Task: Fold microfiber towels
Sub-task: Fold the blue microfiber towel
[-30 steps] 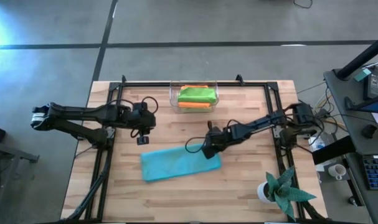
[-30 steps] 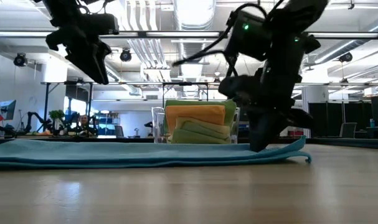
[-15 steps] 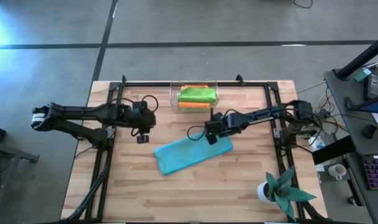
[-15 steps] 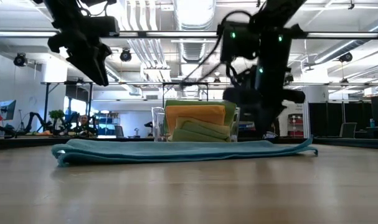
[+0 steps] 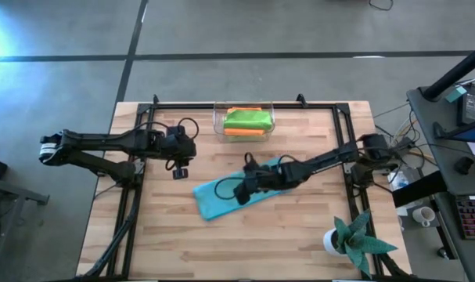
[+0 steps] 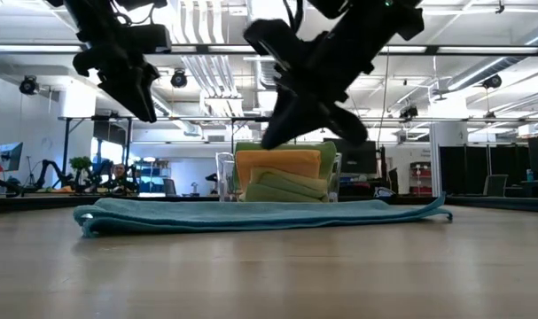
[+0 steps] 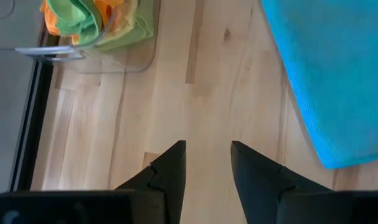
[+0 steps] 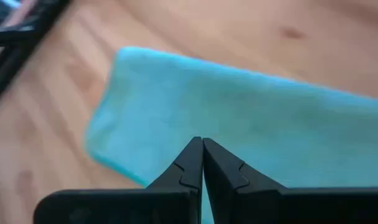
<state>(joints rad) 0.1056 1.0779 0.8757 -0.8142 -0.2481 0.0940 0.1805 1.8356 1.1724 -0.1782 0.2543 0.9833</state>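
Note:
A light blue towel (image 5: 211, 201), folded into a long strip, lies flat on the wooden table, slanting from near left to far right. My right gripper (image 8: 202, 142) is shut and hangs above the strip's middle (image 5: 240, 193), clear of it in the low view. My left gripper (image 7: 207, 155) hangs open above bare wood (image 5: 178, 168), left of the towel, with nothing between its fingers. Green towels (image 5: 247, 119) and an orange one (image 5: 243, 132) sit in a clear bin (image 5: 218, 125) at the far middle.
A teal spiky plant in a white pot (image 5: 350, 239) stands at the near right corner. A black frame (image 5: 143, 117) runs along the table's far, left and right edges. Bare wood lies near the towel and to its left.
With my shut right gripper at its right end, the blue towel's right end swung toward the far edge, so the strip now lies slanted and a little farther right. My right gripper then rose off it and went left, over the strip's middle, and it has turned.

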